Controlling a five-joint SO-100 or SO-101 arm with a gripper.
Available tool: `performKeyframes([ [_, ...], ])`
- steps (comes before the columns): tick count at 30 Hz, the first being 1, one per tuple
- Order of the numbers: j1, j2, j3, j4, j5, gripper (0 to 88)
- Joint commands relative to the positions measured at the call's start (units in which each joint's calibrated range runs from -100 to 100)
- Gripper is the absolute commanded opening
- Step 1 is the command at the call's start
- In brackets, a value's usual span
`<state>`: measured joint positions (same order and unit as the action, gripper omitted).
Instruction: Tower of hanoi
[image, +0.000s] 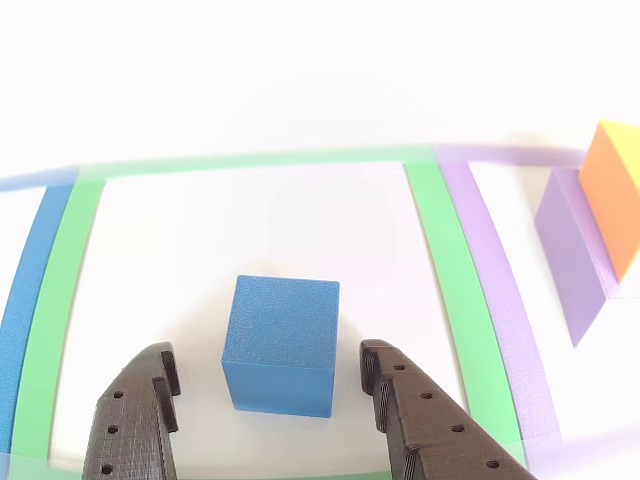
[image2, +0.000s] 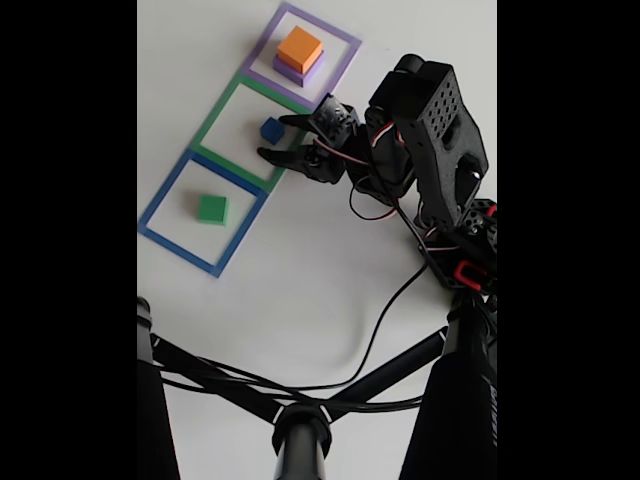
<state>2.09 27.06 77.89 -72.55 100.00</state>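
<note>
Four cubes, three taped squares, and a spread claw flanking the blue cube.

One blue cube (image: 281, 343) sits inside the green square outline (image: 440, 250), between the gripper's (image: 270, 378) two black fingers, which stand apart on either side without touching it. One orange cube (image2: 299, 47) rests on one purple cube (image2: 303, 72) inside the purple square outline (image2: 342, 62). The fixed view adds one green cube (image2: 211, 208) alone in the blue square outline (image2: 160, 204), plus the arm (image2: 430, 140) and its cables; the other view shows the finger gaps up close.
</note>
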Motion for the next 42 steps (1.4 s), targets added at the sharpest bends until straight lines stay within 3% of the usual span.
performKeyframes([
  [1,-0.7,-2.1,0.0,-1.1,0.0,16.7],
  [30,-1.5,-5.6,-0.2,0.1,0.0,4.8],
  [37,-1.8,-16.5,2.3,7.8,0.0,4.6],
  [42,-1.9,-31.8,3.9,21.4,0.0,4.6],
])
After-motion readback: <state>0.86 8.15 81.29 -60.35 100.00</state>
